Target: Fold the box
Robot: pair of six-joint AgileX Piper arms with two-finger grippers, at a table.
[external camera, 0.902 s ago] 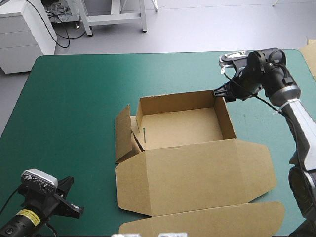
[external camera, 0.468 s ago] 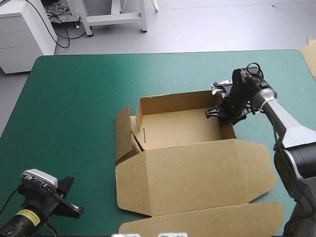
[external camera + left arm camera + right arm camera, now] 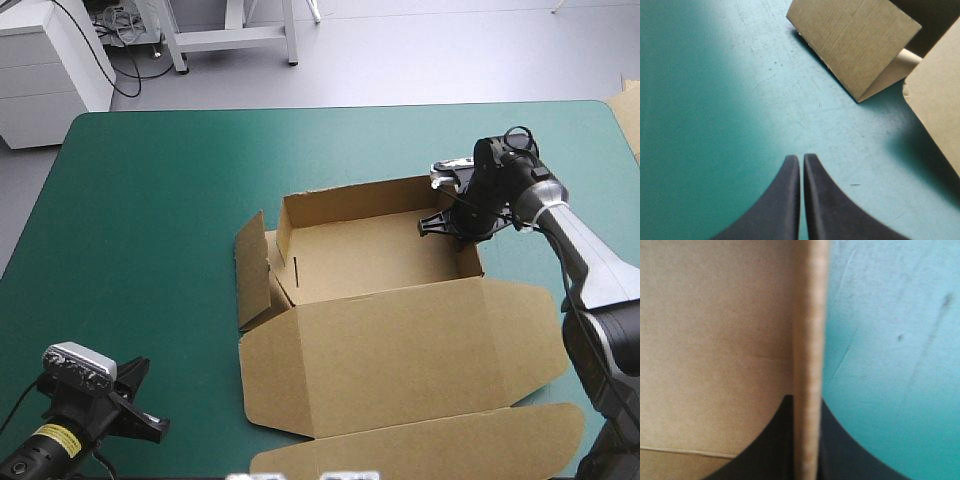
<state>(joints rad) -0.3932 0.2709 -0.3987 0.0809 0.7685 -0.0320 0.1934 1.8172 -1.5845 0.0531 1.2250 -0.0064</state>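
The brown box [image 3: 400,350] sits right of the table's middle as an open tray. Its lid lies flat toward the near edge, and a side flap [image 3: 852,42] leans outward on the left. The right hand [image 3: 805,401] pinches the tray's right wall near the middle, one black finger on each side, all but closed on the board. The left hand [image 3: 801,159] is over the teal-green table [image 3: 150,200] at its near-left corner, fingers pressed together and empty, apart from the box.

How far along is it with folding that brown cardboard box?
Back and right walls of the brown cardboard box stand. The right gripper pinches the right wall. Remaining: the splayed left flap and the flat lid; the left gripper is shut, aside.
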